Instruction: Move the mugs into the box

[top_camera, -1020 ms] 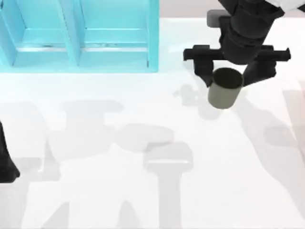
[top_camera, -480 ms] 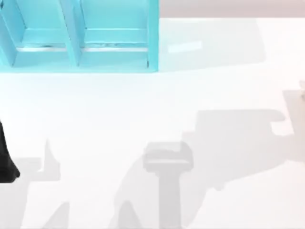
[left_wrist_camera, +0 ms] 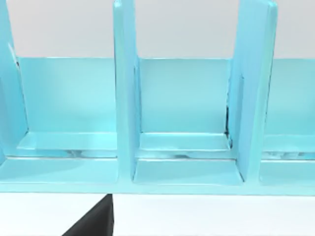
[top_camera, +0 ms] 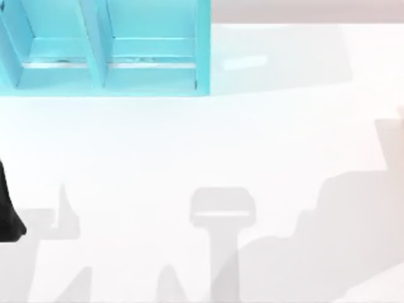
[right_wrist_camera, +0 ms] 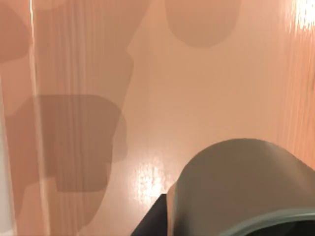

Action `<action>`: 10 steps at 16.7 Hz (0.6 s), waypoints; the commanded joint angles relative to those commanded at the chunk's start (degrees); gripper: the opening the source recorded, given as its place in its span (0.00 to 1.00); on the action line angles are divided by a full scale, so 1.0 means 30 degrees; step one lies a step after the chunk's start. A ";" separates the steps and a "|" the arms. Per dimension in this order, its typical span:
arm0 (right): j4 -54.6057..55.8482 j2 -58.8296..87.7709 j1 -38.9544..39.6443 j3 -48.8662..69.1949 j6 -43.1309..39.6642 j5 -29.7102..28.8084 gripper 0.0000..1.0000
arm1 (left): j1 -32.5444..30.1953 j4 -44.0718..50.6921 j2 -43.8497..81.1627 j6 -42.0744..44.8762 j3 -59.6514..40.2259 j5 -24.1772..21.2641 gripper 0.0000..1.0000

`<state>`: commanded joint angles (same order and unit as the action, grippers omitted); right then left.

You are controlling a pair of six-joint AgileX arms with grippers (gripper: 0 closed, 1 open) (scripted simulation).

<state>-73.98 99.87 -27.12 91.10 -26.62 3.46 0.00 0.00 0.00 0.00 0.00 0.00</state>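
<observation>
Where you look down from above, the white table carries a turquoise rack with upright dividers at its far left corner. Your left arm sits parked at the table's left edge; you cannot tell how its hand stands. Close before your right wrist camera, a mug hangs over a glossy peach-brown surface. The right hand is clamped on it.

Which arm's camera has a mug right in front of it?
The right arm's: an olive-grey mug looms close there; the left's faces the blue box.
</observation>
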 joint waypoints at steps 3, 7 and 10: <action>0.0060 0.0095 0.0066 0.0000 0.0050 -0.0051 0.00 | 0.0000 0.0000 0.0000 0.0000 0.0000 0.0000 1.00; 0.2059 0.0211 0.0113 -0.1868 0.0118 -0.0074 0.00 | 0.0000 0.0000 0.0000 0.0000 0.0000 0.0000 1.00; 0.4191 0.0393 0.0157 -0.3734 0.0155 -0.0069 0.00 | 0.0000 0.0000 0.0000 0.0000 0.0000 0.0000 1.00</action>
<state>-61.41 101.05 -26.64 79.90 -26.15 3.25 0.00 0.00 0.00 0.00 0.00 0.00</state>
